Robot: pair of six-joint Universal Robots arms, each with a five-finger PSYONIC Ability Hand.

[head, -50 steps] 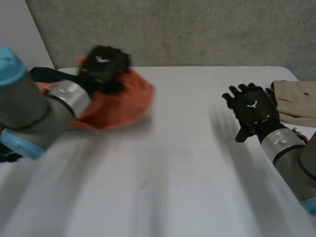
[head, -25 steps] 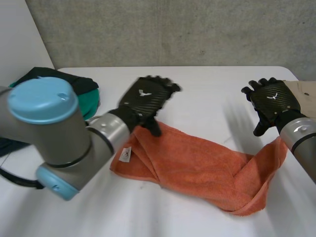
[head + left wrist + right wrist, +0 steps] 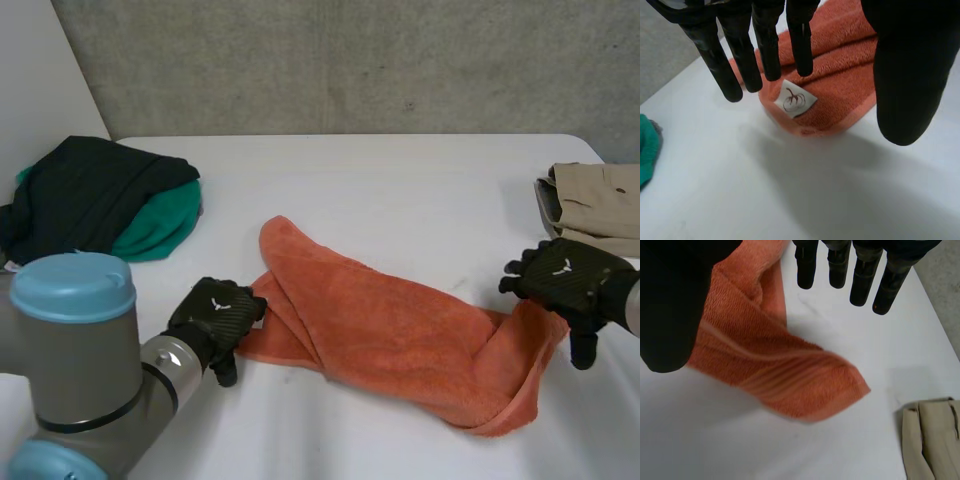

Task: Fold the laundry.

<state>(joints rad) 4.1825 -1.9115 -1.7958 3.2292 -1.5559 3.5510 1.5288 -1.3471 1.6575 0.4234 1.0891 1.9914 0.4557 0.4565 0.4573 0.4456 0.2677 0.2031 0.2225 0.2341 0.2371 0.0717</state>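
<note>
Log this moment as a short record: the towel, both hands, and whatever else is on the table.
cloth: orange towel, rumpled, partly doubled over, lying on the table
left: left hand open, fingers straight, at the towel's end with the label
right: right hand open, fingers straight, at the towel's other end
other: dark and green pile near the left arm; beige garment near the right hand
</note>
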